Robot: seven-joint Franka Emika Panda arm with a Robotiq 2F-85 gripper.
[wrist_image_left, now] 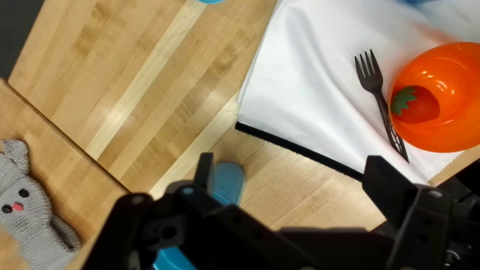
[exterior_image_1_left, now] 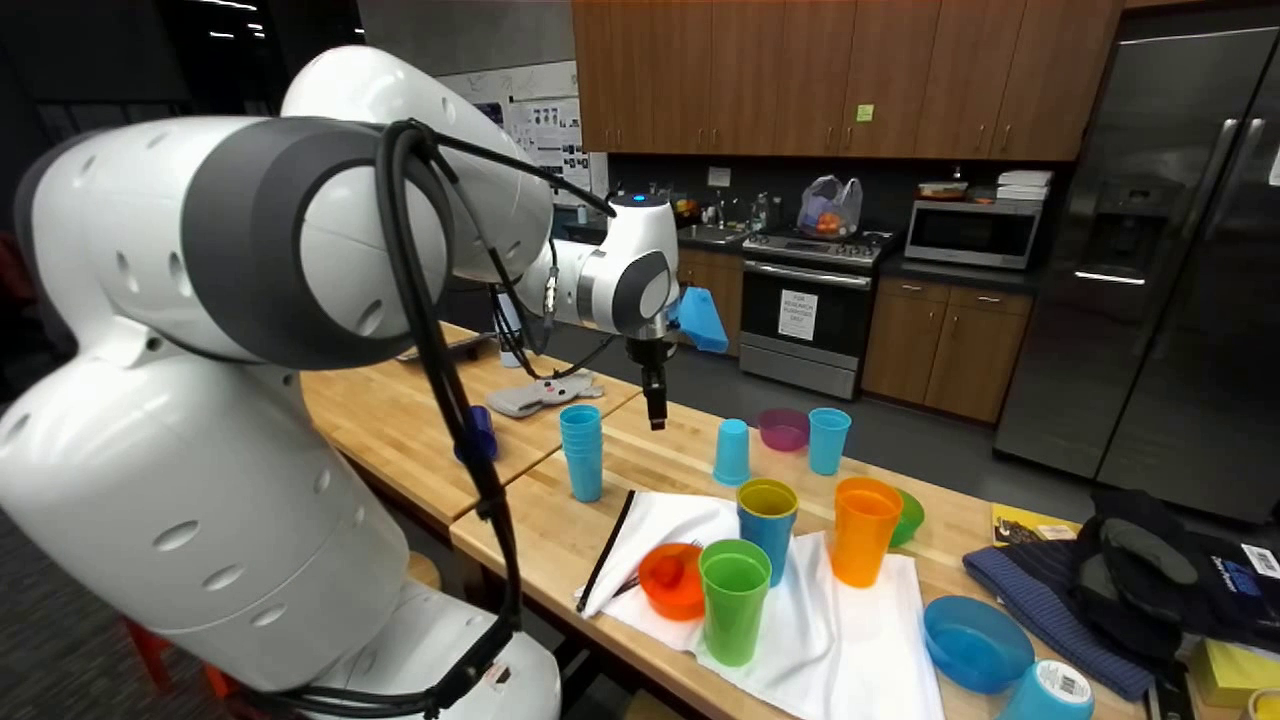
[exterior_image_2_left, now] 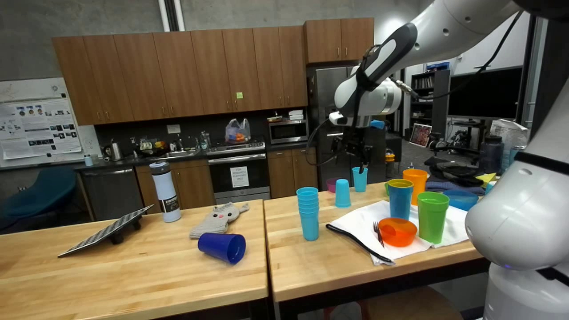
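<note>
Black two-fingered tool (wrist_image_left: 289, 169): jaws apart, empty | nested stack of light-blue plastic cups (exterior_image_2_left: 309, 218): upright on wooden table (exterior_image_2_left: 289, 262) | none gripped yet — handling seemingly all left

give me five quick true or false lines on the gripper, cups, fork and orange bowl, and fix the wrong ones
1. The gripper is shut. False: the gripper stands open and holds nothing.
2. The fork lies on the white cloth beside the orange bowl. True.
3. The dark blue cup stands upright. False: the dark blue cup lies on its side.
4. The light blue cup stack stands on the white cloth. False: the light blue cup stack stands on the wooden table, apart from the white cloth.
5. The green cup stands upright on the white cloth. True.
</note>
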